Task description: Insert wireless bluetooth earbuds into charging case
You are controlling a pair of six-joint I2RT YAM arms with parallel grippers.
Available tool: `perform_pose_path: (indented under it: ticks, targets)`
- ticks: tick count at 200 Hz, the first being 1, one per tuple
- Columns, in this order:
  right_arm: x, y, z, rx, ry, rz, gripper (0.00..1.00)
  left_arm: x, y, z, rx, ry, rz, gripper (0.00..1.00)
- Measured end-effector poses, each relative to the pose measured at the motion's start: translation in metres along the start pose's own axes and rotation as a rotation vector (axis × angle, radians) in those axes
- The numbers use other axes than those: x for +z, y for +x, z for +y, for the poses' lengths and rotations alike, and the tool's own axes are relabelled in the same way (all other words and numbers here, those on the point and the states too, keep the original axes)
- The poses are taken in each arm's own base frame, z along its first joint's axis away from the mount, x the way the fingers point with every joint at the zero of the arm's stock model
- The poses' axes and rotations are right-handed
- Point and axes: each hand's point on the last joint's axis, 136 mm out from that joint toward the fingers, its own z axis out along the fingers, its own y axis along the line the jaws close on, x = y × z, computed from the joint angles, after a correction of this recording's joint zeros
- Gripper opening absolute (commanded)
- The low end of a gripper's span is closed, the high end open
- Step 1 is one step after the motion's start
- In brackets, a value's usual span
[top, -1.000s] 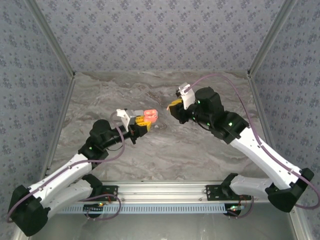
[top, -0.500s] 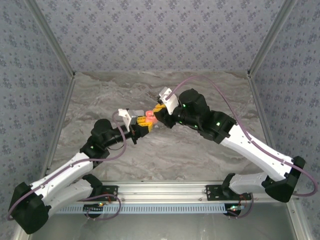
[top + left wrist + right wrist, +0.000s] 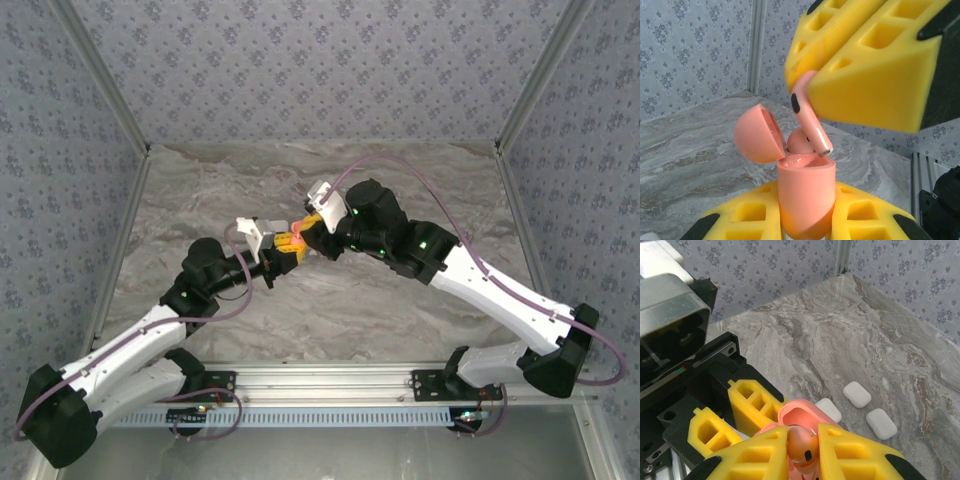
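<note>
My left gripper point(image 3: 805, 222) is shut on a coral charging case point(image 3: 806, 192), held upright above the table with its lid point(image 3: 756, 135) swung open to the left. One coral earbud point(image 3: 799, 142) sits in the case. My right gripper point(image 3: 804, 452) is shut on a second coral earbud point(image 3: 803, 447). In the left wrist view that earbud point(image 3: 809, 116) hangs stem-down from the right gripper's yellow fingers point(image 3: 865, 65), its tip at the case's opening. In the top view the two grippers, left point(image 3: 284, 246) and right point(image 3: 314, 231), meet over the table's middle with the case point(image 3: 297, 234) between them.
Three white closed cases point(image 3: 829, 410) point(image 3: 857, 394) point(image 3: 881, 423) lie on the marble table point(image 3: 855, 340) below and to the right of the grippers. Patterned walls point(image 3: 320, 70) close the table in at the back and sides.
My right arm has swung left and brought its earbud over the open case. The left arm with the case has stayed nearly still.
</note>
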Motion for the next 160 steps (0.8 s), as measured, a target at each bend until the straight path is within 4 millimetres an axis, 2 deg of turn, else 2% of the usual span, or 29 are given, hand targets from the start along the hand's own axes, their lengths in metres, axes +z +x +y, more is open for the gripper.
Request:
perform_pose_path:
  ticks: [41, 67, 98, 117, 135, 160]
  targets:
    - [0.007, 0.007, 0.003, 0.001, -0.013, 0.028, 0.21, 0.0, 0.0, 0.0, -0.003, 0.0, 0.0, 0.0]
    - [0.007, 0.008, 0.006, 0.003, -0.036, 0.033, 0.26, 0.0, 0.0, -0.001, -0.003, 0.003, 0.001, 0.0]
    - [0.004, 0.007, 0.006, 0.027, -0.082, 0.026, 0.44, 0.0, 0.0, -0.003, -0.003, 0.012, 0.002, 0.0]
    - [-0.004, 0.002, 0.005, 0.059, -0.115, 0.003, 0.54, 0.0, 0.0, -0.003, -0.002, 0.013, 0.001, 0.0]
    - [-0.021, -0.012, 0.0, 0.093, -0.132, -0.065, 0.62, 0.0, 0.0, -0.003, -0.002, 0.013, 0.0, 0.0]
    - [-0.053, -0.028, -0.02, 0.152, -0.114, -0.19, 0.84, 0.0, -0.001, -0.004, -0.001, 0.014, -0.005, 0.0]
